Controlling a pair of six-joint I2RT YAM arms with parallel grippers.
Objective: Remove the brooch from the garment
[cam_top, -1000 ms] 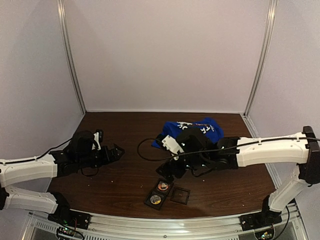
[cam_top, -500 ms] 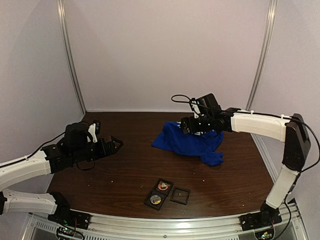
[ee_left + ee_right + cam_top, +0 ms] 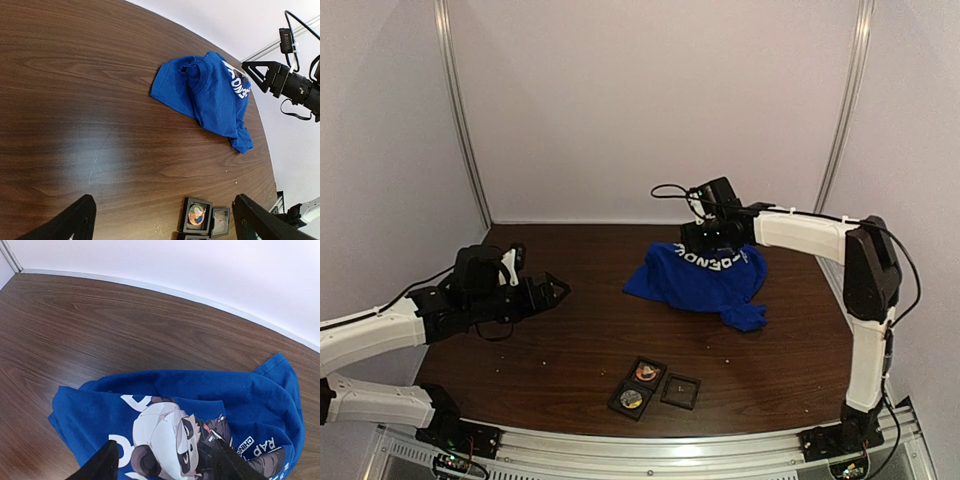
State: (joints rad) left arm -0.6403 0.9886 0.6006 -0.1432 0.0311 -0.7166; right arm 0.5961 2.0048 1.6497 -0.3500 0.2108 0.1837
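Near the front edge of the surface (image 3: 550, 360) sit small open cases (image 3: 642, 386) holding badges, well out of the way. The left pincer (image 3: 558, 291) hangs spread and empty. Farther back lies the crumpled blue shirt (image 3: 705, 283), soft, light and likely to lift with any pull. The right pincer (image 3: 164, 442) hovers spread over its print. I cannot pick out the brooch; best to grip the pin itself, not the cloth.

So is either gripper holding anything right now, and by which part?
The left gripper holds nothing. The right gripper straddles the printed chest of the blue T-shirt, jaws apart; whether it pinches the cloth cannot be told.
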